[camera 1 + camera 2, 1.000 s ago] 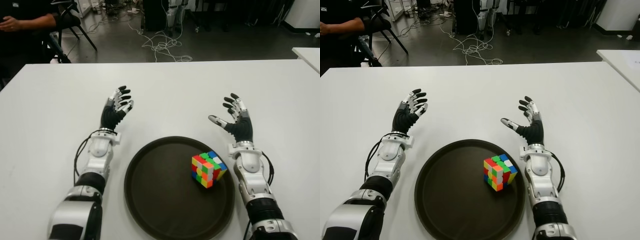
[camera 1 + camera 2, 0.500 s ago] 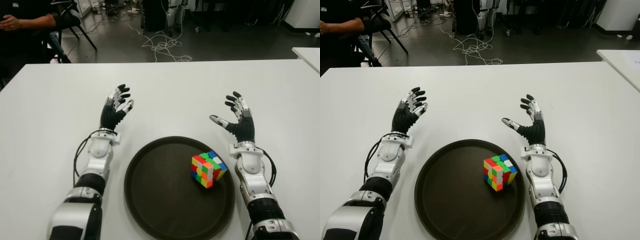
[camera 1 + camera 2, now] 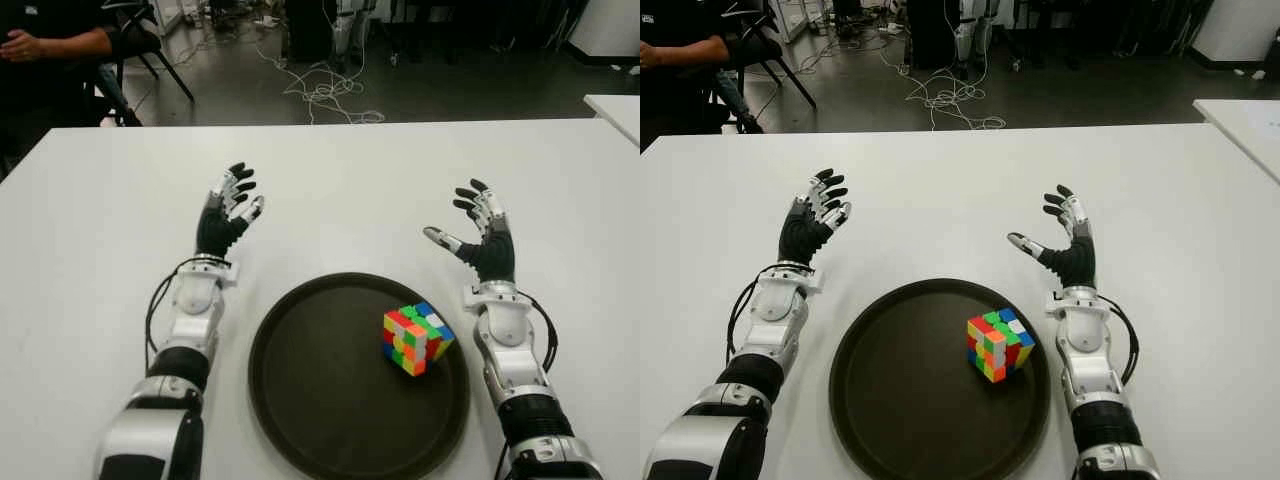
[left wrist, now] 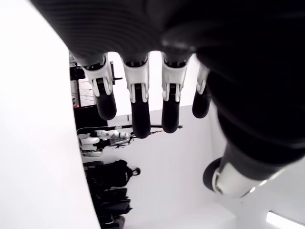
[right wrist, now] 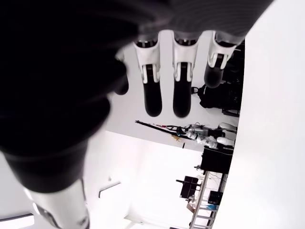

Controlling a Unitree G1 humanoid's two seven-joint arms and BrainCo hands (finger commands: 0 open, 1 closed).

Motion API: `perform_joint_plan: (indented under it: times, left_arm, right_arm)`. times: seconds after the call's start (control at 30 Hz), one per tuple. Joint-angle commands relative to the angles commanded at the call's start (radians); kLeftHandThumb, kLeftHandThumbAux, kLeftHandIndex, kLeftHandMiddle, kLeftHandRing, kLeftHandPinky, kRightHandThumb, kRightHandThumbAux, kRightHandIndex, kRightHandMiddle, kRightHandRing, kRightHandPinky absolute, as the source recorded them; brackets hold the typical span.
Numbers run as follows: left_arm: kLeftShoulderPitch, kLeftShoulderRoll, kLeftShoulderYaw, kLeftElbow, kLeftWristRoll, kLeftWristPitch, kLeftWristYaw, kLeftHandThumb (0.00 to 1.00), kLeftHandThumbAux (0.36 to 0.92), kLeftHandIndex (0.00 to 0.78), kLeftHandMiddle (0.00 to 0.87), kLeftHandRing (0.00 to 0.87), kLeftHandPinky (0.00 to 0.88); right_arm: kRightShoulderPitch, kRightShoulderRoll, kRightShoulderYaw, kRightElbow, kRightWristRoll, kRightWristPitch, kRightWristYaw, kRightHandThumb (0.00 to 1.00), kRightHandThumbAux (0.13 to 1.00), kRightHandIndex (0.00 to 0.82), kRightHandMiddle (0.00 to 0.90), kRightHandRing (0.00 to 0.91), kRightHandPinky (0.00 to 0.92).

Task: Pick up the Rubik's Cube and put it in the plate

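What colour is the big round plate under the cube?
The round plate is dark brown, nearly black, seen best in the left eye view.

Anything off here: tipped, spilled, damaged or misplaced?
Nothing stands out. The Rubik's Cube sits flat inside the dark plate, toward its right side. The left hand and right hand are open and empty above the white table, either side of the plate.

A robotics lab or workshop is indicated. A plain white table (image 3: 350, 170) is set on a bare grey floor (image 3: 420, 95), across which loose cables (image 3: 325, 90) are strewn at the far side. Dark equipment and stands (image 3: 310, 25) are seen along the far edge, and a seated person (image 3: 45, 45) beside a black chair (image 3: 150, 45) is seen at the far left.
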Motion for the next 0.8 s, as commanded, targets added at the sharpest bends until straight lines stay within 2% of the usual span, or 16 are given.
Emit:
perform_joint_plan:
  times: [0.17,0.4,0.8]
  left_arm:
    - [0.004,-0.002,0.002,-0.02,-0.003,0.026,0.001,0.22,0.74,0.13,0.173,0.167,0.128]
    - [0.008,-0.002,-0.001,-0.034,-0.006,0.053,-0.014,0.217,0.723,0.13,0.182,0.172,0.127]
    - [0.004,-0.006,0.002,-0.029,-0.027,0.054,-0.056,0.213,0.731,0.127,0.18,0.163,0.108]
  right_arm:
    - [-0.003,-0.003,-0.002,0.003,0.001,-0.01,-0.001,0.002,0.819,0.157,0.248,0.223,0.16]
    - [-0.01,-0.013,-0.004,0.015,0.002,-0.032,0.007,0.009,0.818,0.167,0.253,0.23,0.192]
    - [-0.026,-0.029,-0.006,0.038,-0.002,-0.042,0.007,0.024,0.823,0.166,0.26,0.24,0.204]
